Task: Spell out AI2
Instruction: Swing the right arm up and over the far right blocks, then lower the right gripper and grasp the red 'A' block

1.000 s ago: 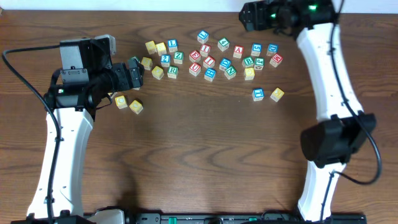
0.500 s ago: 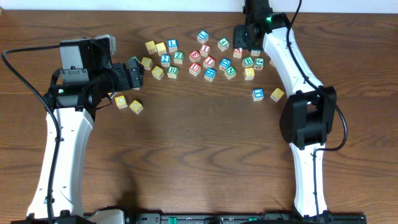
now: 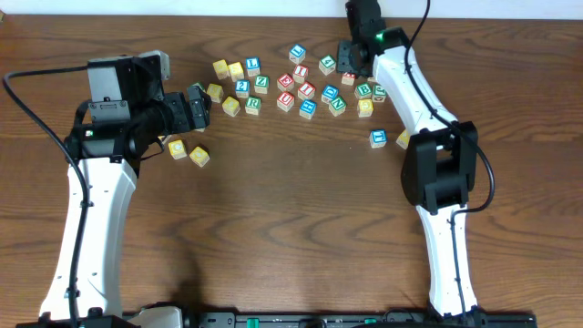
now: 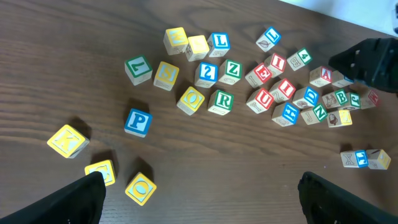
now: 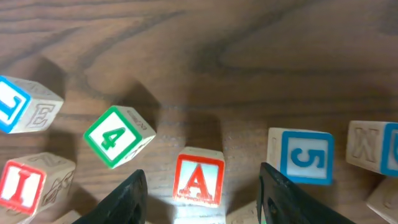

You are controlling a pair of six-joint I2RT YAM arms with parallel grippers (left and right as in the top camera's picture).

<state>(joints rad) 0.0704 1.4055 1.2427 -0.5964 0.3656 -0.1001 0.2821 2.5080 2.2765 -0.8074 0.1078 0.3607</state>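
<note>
The red A cube (image 5: 198, 179) stands between the open fingers of my right gripper (image 5: 201, 170), which hovers just above it at the far side of the cluster (image 3: 352, 56). The A cube also shows in the left wrist view (image 4: 321, 75). The red I cube (image 5: 22, 182) lies to the left of A, beyond a green 4 cube (image 5: 118, 135); it also shows in the overhead view (image 3: 301, 73). The blue 2 cube (image 3: 242, 87) sits at the cluster's left part (image 4: 206, 73). My left gripper (image 3: 196, 107) is open and empty, left of the cluster (image 4: 202, 205).
Several other letter cubes crowd the cluster, including a blue 5 (image 5: 306, 157) right of A and a blue P (image 4: 137, 122). Yellow-faced cubes (image 4: 140, 188) lie by my left fingers. A blue cube (image 3: 378, 138) sits apart by the right arm.
My right arm has come down toward the cluster and now sits over the A cube. The left arm and the cubes have not moved.
</note>
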